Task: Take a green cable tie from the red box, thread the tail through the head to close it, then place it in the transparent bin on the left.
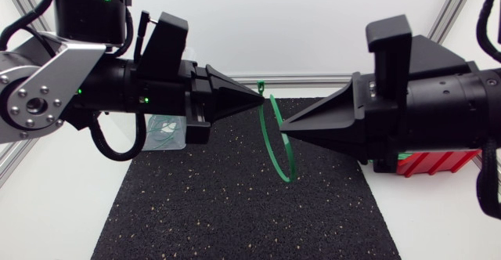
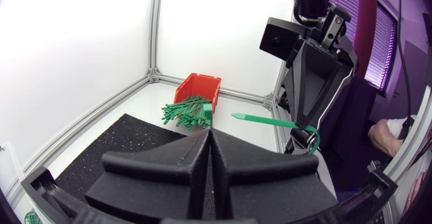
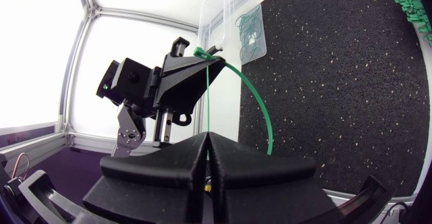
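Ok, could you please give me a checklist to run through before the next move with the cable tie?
1. The left gripper is shut on the cable tie at its head end: ok.
2. The right gripper is shut on the tail part: ok.
3. Tail passed through the head: cannot tell.
4. Tie held clear above the mat: ok.
5. The transparent bin is in view beyond the left gripper: ok.

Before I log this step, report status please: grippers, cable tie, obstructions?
Left gripper shut on green cable tie head. Right gripper shut on its strap. Tie bowed above black mat. Nothing blocking.
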Controlling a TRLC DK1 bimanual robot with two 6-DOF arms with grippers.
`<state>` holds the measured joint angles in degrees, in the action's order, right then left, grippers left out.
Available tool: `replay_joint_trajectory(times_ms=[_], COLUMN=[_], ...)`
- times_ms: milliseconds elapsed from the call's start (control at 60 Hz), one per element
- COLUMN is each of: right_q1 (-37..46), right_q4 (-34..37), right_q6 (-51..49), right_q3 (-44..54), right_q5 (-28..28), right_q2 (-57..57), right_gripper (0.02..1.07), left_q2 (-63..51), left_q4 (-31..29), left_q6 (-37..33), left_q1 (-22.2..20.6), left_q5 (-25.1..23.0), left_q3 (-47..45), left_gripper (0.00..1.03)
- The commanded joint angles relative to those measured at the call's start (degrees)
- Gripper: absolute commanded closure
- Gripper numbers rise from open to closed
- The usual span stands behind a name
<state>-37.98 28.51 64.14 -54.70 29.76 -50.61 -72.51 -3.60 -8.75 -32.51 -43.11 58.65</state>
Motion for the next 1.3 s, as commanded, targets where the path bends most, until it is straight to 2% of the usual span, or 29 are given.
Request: replay_joint_trajectory(times_ms=[0, 200, 483, 983, 1283], right_q1=[-1.13, -4.04, -3.16, -1.22, -1.05], right_q4=[0.23, -2.15, -5.40, -7.15, -7.59], right_q6=[2.04, 3.19, 5.65, 7.49, 7.67], right_q3=[-1.82, -1.29, 0.64, 2.31, 2.58], right_q5=[-0.49, -0.23, 1.18, 2.32, 2.67], right_q2=[-1.33, -2.56, -1.77, -0.63, -0.72], right_gripper=[1.02, 1.02, 1.02, 1.02, 1.02], left_q2=[-1.23, -2.99, -2.28, -1.23, -0.09], left_q4=[0.08, 0.78, 1.57, 2.98, 3.24], left_q6=[0.84, 0.40, -0.12, -1.00, -1.88], left_q1=[0.52, 0.87, 1.84, 4.39, 4.04], left_q5=[-1.36, -3.73, -6.63, -10.41, -11.99], left_q3=[2.26, 2.61, 0.85, -1.79, -3.28], left_gripper=[1.00, 1.00, 1.00, 1.00, 1.00])
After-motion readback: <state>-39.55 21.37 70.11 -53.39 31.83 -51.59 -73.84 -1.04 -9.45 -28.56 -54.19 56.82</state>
